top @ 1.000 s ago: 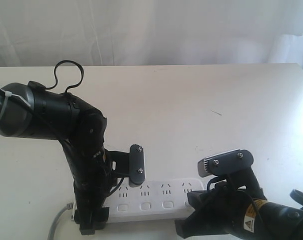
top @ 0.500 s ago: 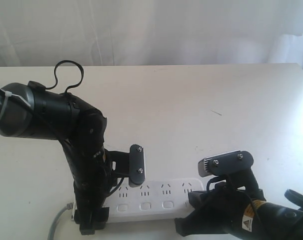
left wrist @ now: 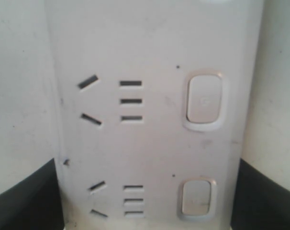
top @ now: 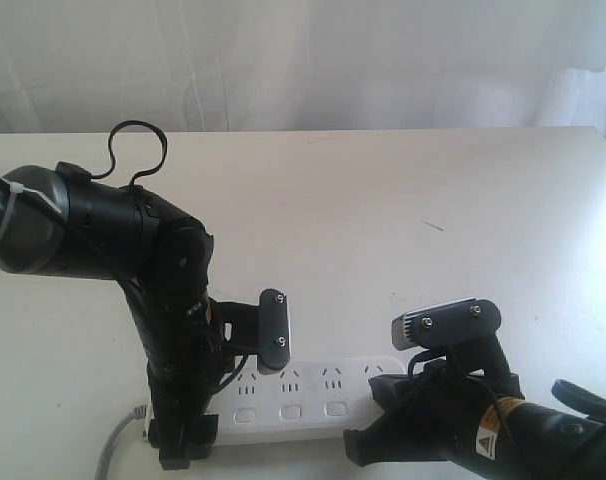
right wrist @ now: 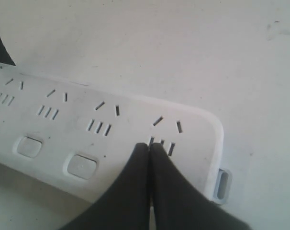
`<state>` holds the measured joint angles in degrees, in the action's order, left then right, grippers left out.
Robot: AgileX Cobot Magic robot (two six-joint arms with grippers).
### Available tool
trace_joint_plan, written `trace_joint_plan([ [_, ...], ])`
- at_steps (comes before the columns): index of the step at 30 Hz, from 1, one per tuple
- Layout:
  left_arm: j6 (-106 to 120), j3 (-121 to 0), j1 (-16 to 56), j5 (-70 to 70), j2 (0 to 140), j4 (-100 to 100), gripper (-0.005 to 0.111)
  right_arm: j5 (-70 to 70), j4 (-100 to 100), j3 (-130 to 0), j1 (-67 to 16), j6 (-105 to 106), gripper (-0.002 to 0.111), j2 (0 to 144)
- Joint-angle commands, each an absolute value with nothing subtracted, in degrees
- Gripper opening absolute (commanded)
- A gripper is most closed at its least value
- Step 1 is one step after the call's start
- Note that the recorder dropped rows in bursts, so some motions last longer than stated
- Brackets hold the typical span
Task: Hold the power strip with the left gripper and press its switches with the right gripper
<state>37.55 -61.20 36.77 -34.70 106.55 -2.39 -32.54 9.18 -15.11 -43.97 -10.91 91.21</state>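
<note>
left pincer (top: 227, 405): spread wide, astride the left part of the power strip (top: 313, 398). Its black pads (left wrist: 20, 201) lie against the bar's far and near long edges, so it pinches the power strip across its width.
right pincer (right wrist: 150, 147): fingers pressed together into a single point, holding nothing. The joined tips rest on the top face of the power strip, at the slots of the rightmost socket set.
power strip: flat on the tabletop (top: 403, 200) close to its near edge, running left to right. Its left part sits between the left pincer's pads and its right end lies under the right pincer.
switches (top: 291, 410): a row along the near side of the power strip, with three showing between the two arms. The one at the right end is hidden beneath the closed fingers, so I cannot tell whether the tips touch it.
cord (top: 111, 452): grey, leaving the left end of the power strip toward the near left.
</note>
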Motion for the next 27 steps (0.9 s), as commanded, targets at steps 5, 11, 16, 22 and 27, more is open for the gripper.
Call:
trace_joint_plan([
  [5, 37.9, -59.33, 36.66, -39.92, 109.28, -1.8, 0.0, -23.91, 7.29, -14.79, -43.97, -11.32, 0.0, 92.05],
  [11, 37.9, -59.33, 36.66, -39.92, 109.28, -1.8, 0.0, -19.26, 7.12, -15.12, -43.97, -11.32, 0.0, 92.05],
  [16, 37.9, -59.33, 36.66, -39.92, 109.28, -1.8, 0.0, -16.26, 5.56, -15.62, -43.97, -11.6, 0.0, 92.05],
  [22, 37.91, -59.33, 36.66, -39.71, 109.28, -1.8, 0.0, -15.2, 5.32, -15.62, -43.97, -11.82, 0.0, 90.36],
  [27, 37.91, -59.33, 36.66, -39.71, 109.28, -1.8, 0.0, -11.12, 5.56, -15.62, -43.97, -11.82, 0.0, 87.51],
])
